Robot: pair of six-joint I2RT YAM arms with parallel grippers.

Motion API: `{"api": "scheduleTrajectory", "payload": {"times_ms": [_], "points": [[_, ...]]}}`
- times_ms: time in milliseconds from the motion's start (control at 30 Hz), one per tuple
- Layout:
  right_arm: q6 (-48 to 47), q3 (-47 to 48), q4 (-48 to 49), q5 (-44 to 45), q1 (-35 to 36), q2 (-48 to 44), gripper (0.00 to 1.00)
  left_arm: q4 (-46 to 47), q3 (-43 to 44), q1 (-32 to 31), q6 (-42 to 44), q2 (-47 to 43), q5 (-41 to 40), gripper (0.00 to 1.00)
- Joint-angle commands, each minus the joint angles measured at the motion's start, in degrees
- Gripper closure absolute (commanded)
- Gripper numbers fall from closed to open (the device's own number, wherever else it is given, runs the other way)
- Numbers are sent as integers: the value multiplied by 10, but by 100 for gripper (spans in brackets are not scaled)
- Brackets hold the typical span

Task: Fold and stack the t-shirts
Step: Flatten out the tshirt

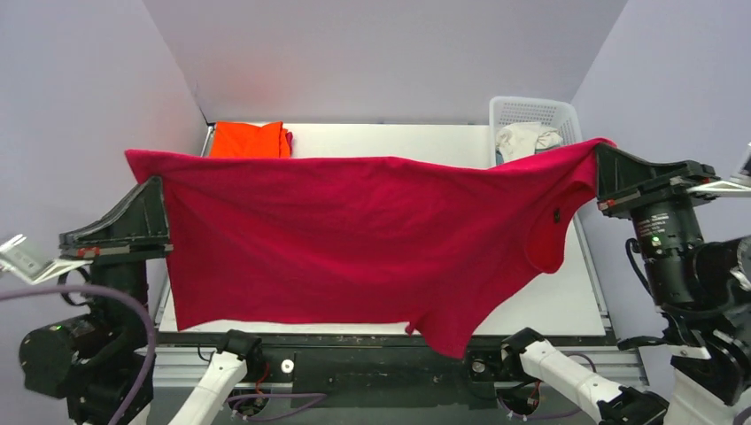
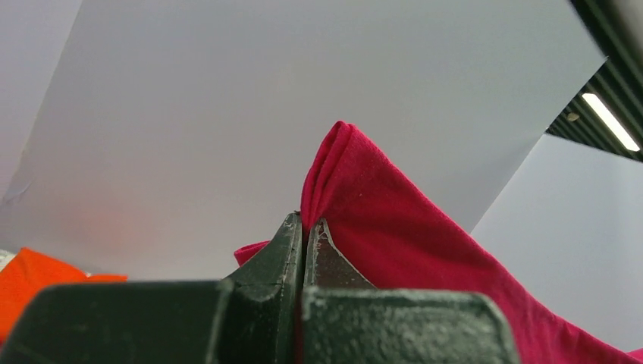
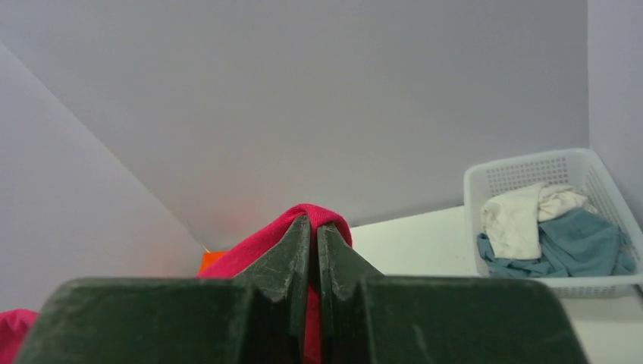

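Left end effector (image 1: pixel 159 184) clamped tight on one upper corner of the crimson t-shirt (image 1: pixel 354 239), right end effector (image 1: pixel 599 152) pinching the other. Shirt hangs stretched between them over the desk (image 1: pixel 398 140), long axis left-right. Neither arm is nearer, so I'd say lay-down needs both together.

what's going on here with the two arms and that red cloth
Two robot arms hold a crimson red t-shirt stretched out in the air above the table. The left hand pinches one end and the right hand the other, both shut on the cloth. A folded orange t-shirt lies at the far left corner. A cream shirt and a teal shirt lie crumpled in the white basket at the far right.
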Motion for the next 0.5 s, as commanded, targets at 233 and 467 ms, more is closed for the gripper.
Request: {"api": "scheduleTrajectory", "payload": {"times_ms": [233, 467], "points": [[-4, -294, 152, 110, -78, 139, 100, 12, -255, 7, -77, 174, -132, 100], [58, -285, 266, -26, -155, 441, 82, 13, -250, 100, -113, 480, -77, 17]]}}
